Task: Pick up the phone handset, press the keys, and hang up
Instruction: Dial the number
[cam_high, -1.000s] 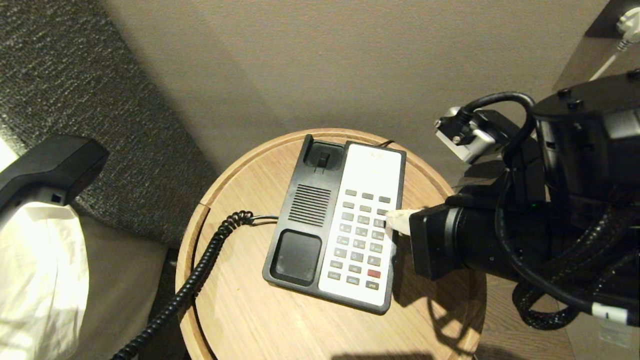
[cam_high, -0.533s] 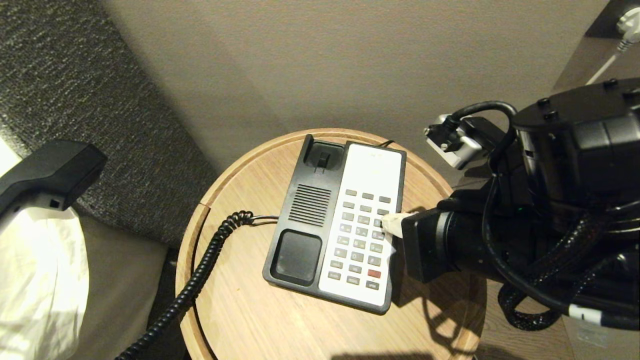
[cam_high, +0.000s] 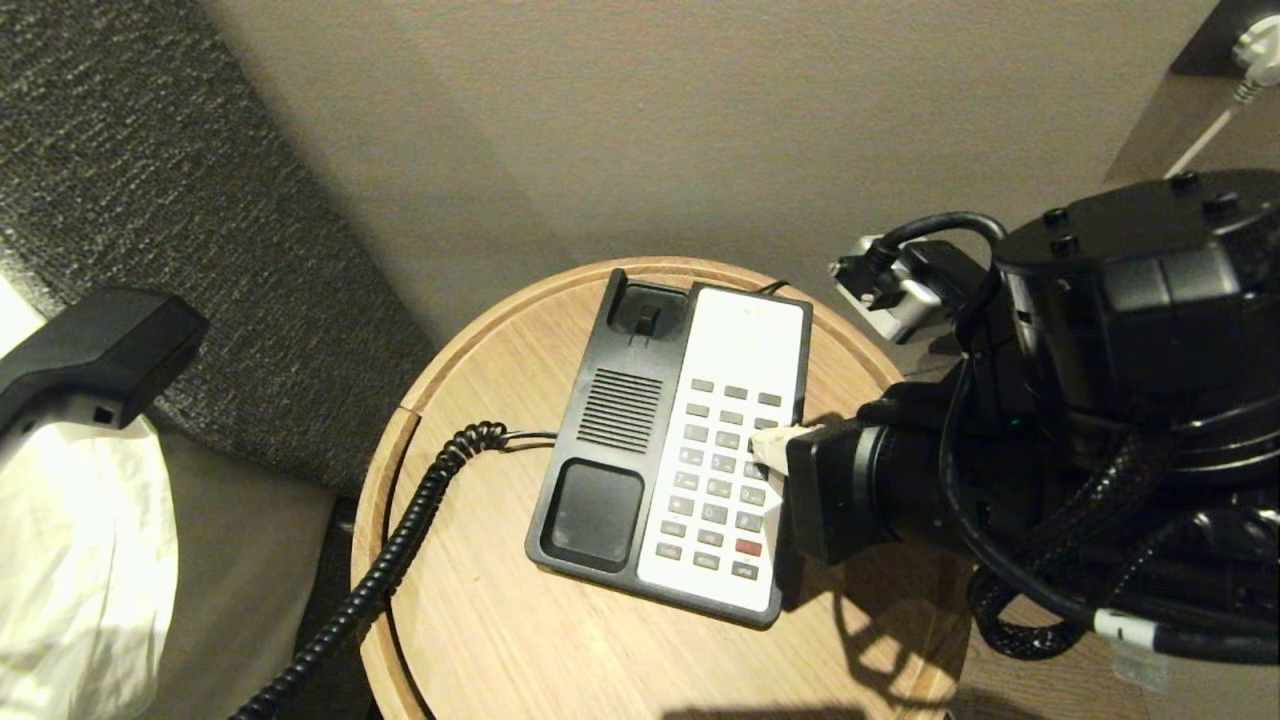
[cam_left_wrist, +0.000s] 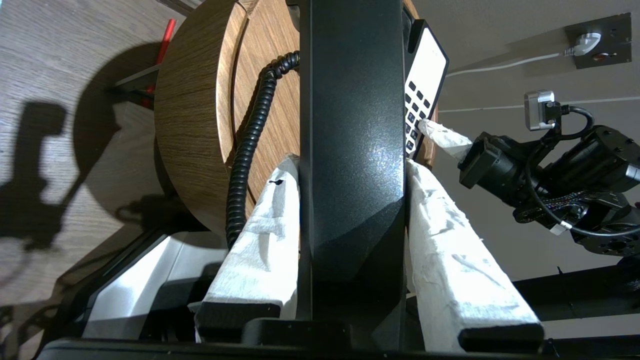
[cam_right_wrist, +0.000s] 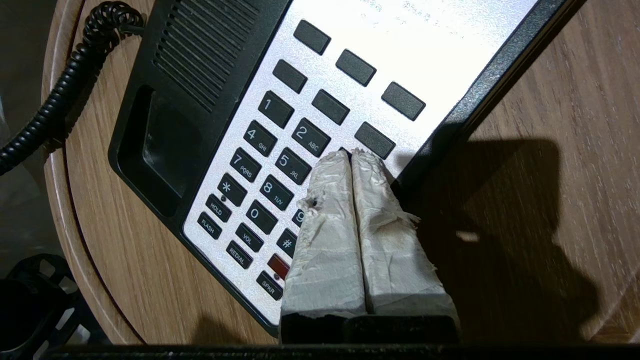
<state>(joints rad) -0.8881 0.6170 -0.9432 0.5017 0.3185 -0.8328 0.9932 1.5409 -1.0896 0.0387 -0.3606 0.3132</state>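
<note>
Two grippers in use, one phone base at the centre of a round wooden table.

Item 1: phone handset, off its cradle, clamped between the taped fingers of the left gripper; in the head view it hangs off the table at nine o'clock, coiled cord trailing toward seven o'clock.

Item 2: right gripper, fingers pressed together, tips on the keys at the three o'clock column of the pad.

Risks: the blunt paired tips are wider than a single key and may depress two at once or slide off the faceplate edge; a sideways push may skid the base; a taut cord may drag the base; the slick handset may slip from the tape.
</note>
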